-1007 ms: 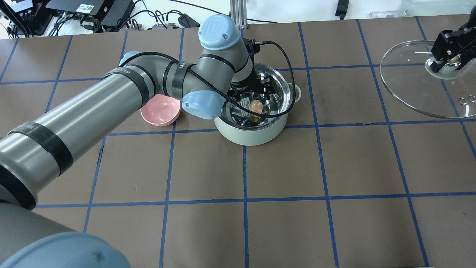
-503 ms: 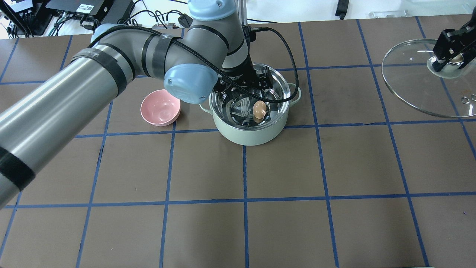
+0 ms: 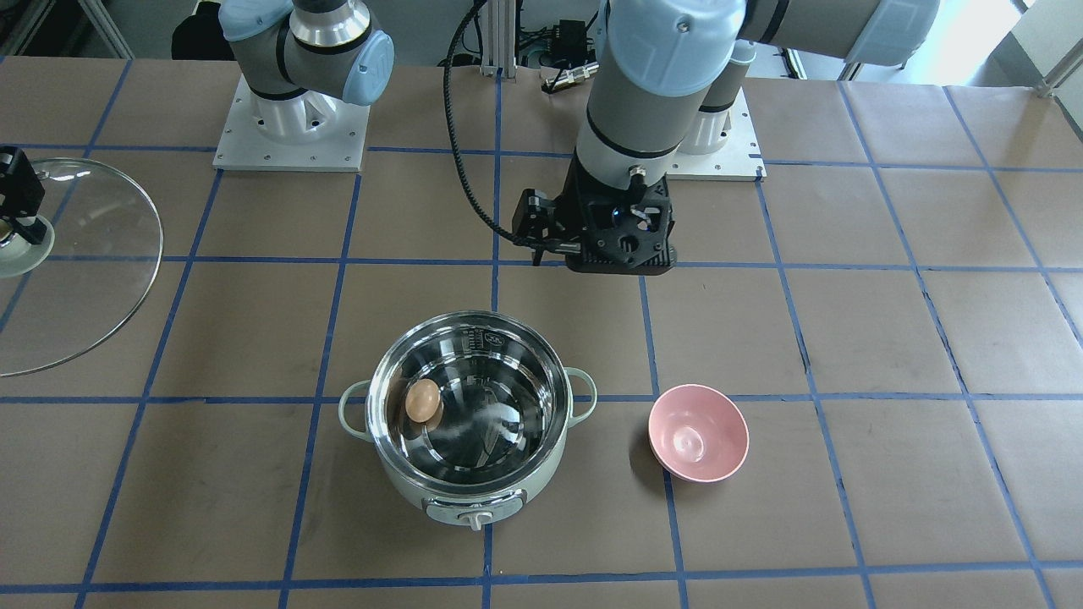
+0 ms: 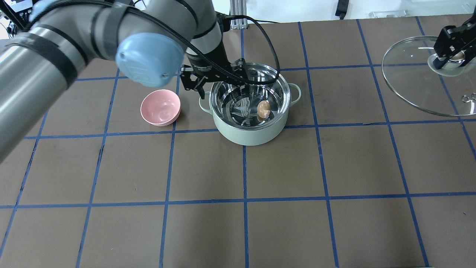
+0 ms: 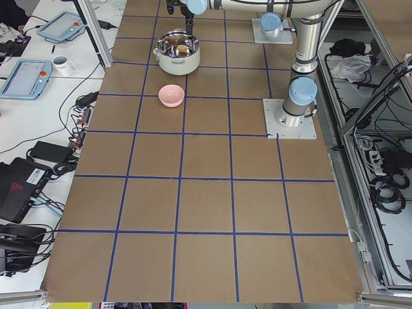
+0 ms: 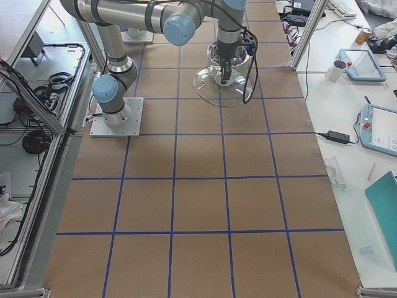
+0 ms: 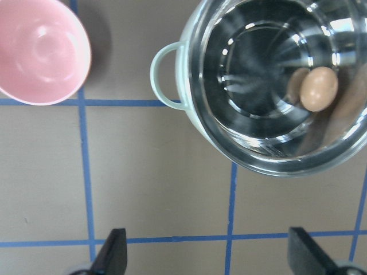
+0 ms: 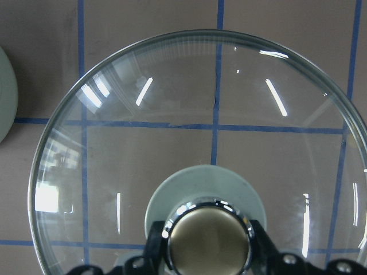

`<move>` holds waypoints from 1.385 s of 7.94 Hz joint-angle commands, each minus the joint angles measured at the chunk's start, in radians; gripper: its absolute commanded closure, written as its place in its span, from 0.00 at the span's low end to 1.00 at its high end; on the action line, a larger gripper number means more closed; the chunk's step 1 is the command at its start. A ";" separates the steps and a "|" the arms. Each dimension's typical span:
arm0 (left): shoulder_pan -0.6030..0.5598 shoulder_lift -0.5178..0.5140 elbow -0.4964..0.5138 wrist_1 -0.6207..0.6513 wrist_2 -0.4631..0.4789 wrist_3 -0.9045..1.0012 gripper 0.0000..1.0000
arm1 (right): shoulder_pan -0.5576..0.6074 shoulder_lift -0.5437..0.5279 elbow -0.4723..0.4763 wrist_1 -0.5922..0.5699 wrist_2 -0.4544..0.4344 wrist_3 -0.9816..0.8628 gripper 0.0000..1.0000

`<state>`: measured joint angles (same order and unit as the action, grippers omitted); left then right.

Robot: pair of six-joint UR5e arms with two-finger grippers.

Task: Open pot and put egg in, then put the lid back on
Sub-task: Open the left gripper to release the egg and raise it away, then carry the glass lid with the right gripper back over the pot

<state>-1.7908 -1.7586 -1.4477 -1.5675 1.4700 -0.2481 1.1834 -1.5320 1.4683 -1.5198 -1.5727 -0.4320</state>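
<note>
The mint-green pot (image 3: 440, 499) stands open mid-table, also in the overhead view (image 4: 249, 136). The light-brown egg (image 3: 422, 400) lies inside it against the steel wall, and shows in the overhead view (image 4: 263, 108) and the left wrist view (image 7: 319, 89). My left gripper (image 7: 209, 258) (image 4: 219, 76) is open and empty, raised above the table on the robot's side of the pot. My right gripper (image 4: 450, 56) is shut on the beige knob (image 8: 208, 240) of the glass lid (image 4: 412, 82), holding it off at the table's right end (image 3: 85, 279).
A pink bowl (image 4: 160, 107) sits empty just left of the pot, but right of it in the front view (image 3: 698, 433). Two small metal rings (image 4: 466, 99) sit on the lid near its edge. Blue tape lines grid the brown table.
My left arm has lifted out of the pot and drawn back toward the robot, leaving the egg lying in the pot. The right gripper and lid have hardly moved.
</note>
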 commanded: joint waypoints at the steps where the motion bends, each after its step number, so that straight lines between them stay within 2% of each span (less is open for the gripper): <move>1: 0.175 0.121 0.009 -0.170 0.013 0.032 0.00 | 0.018 0.000 0.000 0.006 0.005 0.035 1.00; 3: 0.194 0.198 0.009 -0.257 0.033 0.052 0.00 | 0.028 -0.003 0.000 0.004 0.010 0.042 1.00; 5: 0.195 0.189 0.007 -0.200 0.039 0.055 0.00 | 0.158 0.003 -0.005 -0.006 0.014 0.242 1.00; 7: 0.188 0.180 0.006 -0.125 0.068 0.122 0.00 | 0.330 0.054 -0.011 -0.116 0.062 0.484 1.00; 9: 0.179 0.186 0.009 -0.115 0.070 0.136 0.00 | 0.464 0.131 -0.013 -0.259 0.063 0.615 1.00; 11: 0.177 0.188 0.007 -0.115 0.069 0.136 0.00 | 0.566 0.168 -0.010 -0.331 0.062 0.712 1.00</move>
<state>-1.6110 -1.5734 -1.4401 -1.6855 1.5386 -0.1152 1.6517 -1.4050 1.4563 -1.7799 -1.5104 0.1917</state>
